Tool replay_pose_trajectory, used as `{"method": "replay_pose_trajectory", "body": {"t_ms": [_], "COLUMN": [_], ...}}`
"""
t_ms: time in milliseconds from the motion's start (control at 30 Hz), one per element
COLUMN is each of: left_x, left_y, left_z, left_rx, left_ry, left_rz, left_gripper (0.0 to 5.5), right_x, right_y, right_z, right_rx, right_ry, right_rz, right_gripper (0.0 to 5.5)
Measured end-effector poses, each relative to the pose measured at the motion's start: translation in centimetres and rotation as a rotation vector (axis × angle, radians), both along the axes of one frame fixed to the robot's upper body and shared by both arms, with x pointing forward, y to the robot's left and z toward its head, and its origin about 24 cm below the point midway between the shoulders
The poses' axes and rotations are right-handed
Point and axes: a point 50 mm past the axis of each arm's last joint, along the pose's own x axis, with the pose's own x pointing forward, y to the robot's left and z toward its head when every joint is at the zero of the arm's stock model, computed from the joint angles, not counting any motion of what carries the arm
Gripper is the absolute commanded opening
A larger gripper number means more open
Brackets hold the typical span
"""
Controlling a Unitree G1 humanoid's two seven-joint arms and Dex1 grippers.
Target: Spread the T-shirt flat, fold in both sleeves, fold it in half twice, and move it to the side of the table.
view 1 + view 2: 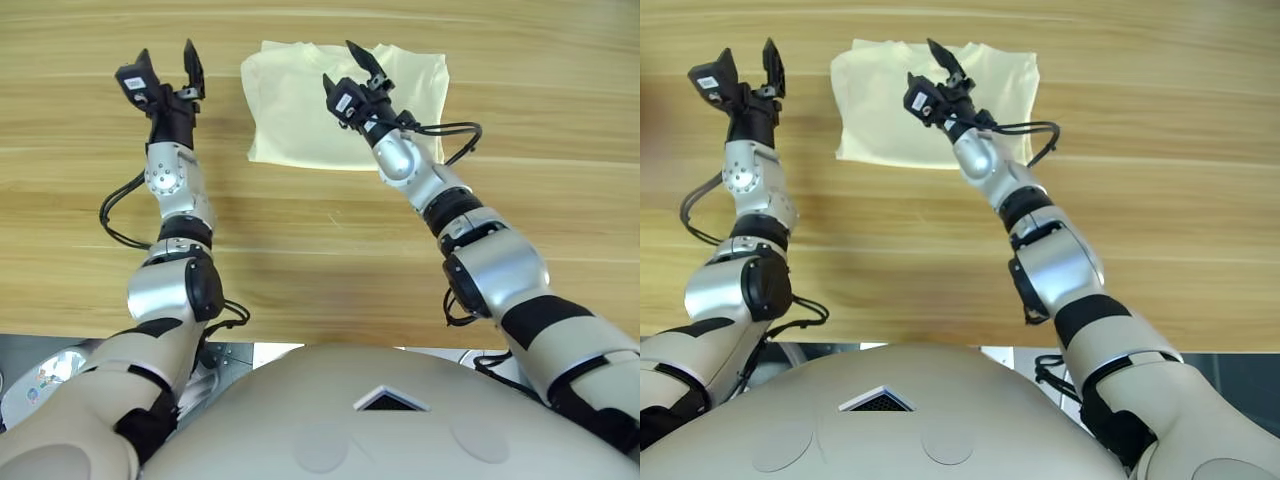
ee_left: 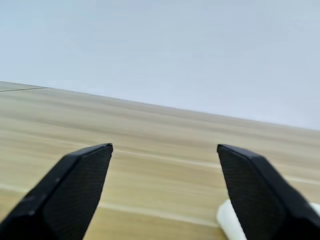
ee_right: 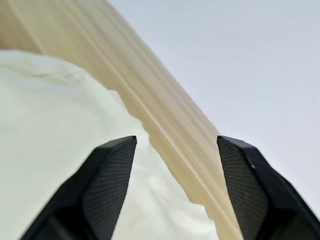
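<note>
The pale yellow fabric T-shirt (image 1: 300, 100) looks folded on the wooden worktop (image 1: 320, 250), so grasping and sliding it aside seems next (left gripper (image 1: 168, 65), right gripper (image 1: 340, 62): jaws wide, empty).

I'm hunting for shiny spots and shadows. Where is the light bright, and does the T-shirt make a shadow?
Left eye view: soft, even light on the table; the T-shirt casts a thin shadow along its near edge. Left wrist view: the left gripper looks dark against the pale wall. Right wrist view: the right gripper is dark over the bright T-shirt, no glare.
</note>
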Motion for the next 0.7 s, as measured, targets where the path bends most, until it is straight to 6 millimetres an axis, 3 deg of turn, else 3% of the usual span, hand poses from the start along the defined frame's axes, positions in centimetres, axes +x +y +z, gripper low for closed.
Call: {"method": "replay_pose_trajectory", "body": {"t_ms": [167, 400, 567, 700], "left_x": [-1.2, -0.7, -0.5, -0.4], "left_y": [-0.9, -1.8, -2.2, -2.2], "left_z": [-1.0, 0.5, 0.9, 1.3], "left_rx": [-0.008, -0.020, -0.011, 0.012], "left_ry": [-0.011, -0.094, -0.111, -0.130], "left_rz": [-0.011, -0.042, -0.067, -0.085], "left_gripper": [3.89, 3.89, 3.89, 3.89], "right_x": [-0.8, -2.9, -8.2, -12.5], "right_y": [-0.4, -5.2, -9.9, -15.4], "right_z": [-2.0, -1.7, -1.0, -0.6], "right_rx": [-0.297, -0.504, -0.538, -0.499], "right_ry": [0.019, -0.048, -0.031, 0.055], "right_rz": [0.142, 0.443, 0.695, 0.611], "right_gripper": [2.96, 2.96, 2.96, 2.96]}}
